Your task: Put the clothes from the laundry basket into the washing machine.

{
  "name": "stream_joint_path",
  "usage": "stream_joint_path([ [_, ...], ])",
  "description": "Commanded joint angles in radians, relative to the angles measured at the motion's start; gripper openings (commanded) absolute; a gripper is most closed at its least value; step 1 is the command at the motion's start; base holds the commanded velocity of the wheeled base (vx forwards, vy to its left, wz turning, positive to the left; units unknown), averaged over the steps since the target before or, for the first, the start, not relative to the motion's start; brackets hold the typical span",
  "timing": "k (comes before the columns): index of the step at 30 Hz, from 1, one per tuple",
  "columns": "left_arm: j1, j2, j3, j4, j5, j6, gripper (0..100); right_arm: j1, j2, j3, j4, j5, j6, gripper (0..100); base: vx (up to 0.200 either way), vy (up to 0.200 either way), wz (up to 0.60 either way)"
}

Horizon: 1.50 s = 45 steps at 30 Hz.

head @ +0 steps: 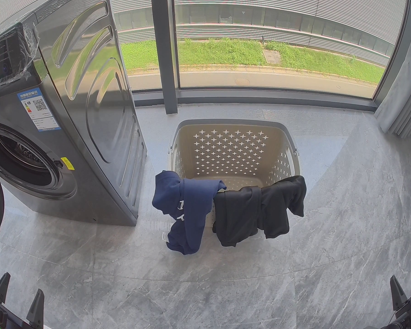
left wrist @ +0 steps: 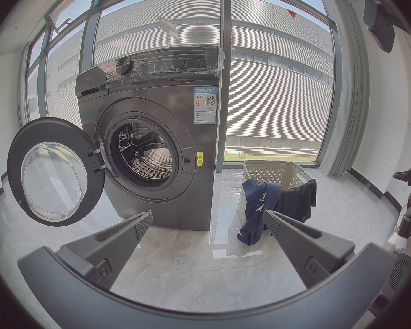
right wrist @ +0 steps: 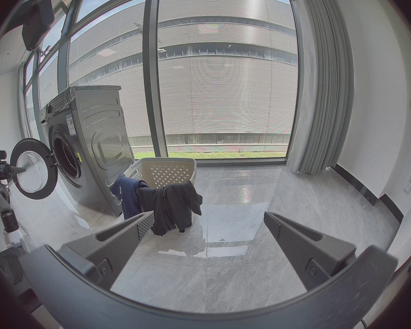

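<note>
The cream plastic laundry basket (head: 233, 123) has walls pierced in a regular pattern of small star shapes. Over its near rim hang a navy blue fabric garment (head: 187, 211) with a little white lettering (too folded to make out) and, just beside it, a plain black fabric garment (head: 255, 211). Left of the basket, the boxy metal washing machine (head: 100, 115) is a glossy dark grey. It bears a blue-and-white rectangular label (head: 39, 109) and a small yellow sticker (head: 67, 163). Under the basket, the polished stone floor (head: 260, 289) is pale grey with fine white veining. Beyond the basket, a strip of green grass (head: 260, 53) runs below a grey, horizontally ribbed building facade (head: 283, 5). Right of the basket, the pleated fabric curtain (head: 404, 101) is pale grey.
</note>
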Motion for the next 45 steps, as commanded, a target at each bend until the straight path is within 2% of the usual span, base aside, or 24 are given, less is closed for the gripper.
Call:
stream_joint_path([
  [1, 0.000, -0.017, 0.018, 0.000, 0.000, 0.001, 100, 0.001, -0.010, 0.018, 0.000, 0.001, -0.001, 100, 0.000, 0.000, 0.00],
  [4, 0.000, -0.017, 0.018, 0.000, 0.000, 0.001, 100, 0.001, -0.010, 0.018, 0.000, -0.001, -0.001, 100, 0.000, 0.000, 0.00],
  [16, 0.000, -0.017, 0.018, 0.000, 0.000, -0.001, 100, 0.001, -0.009, 0.018, 0.000, -0.001, -0.001, 100, 0.200, 0.000, 0.00],
  [37, 0.000, -0.017, 0.018, 0.000, 0.000, -0.001, 100, -0.001, -0.015, 0.018, 0.002, -0.002, -0.001, 100, 0.000, 0.000, 0.00],
  [40, 0.000, -0.017, 0.018, 0.000, 0.000, -0.001, 100, -0.001, -0.016, 0.018, 0.002, -0.002, -0.004, 100, 0.200, 0.000, 0.00],
  [45, 0.000, -0.017, 0.018, -0.002, 0.000, -0.001, 100, -0.001, -0.016, 0.018, 0.000, -0.001, -0.002, 100, 0.000, 0.000, 0.00],
])
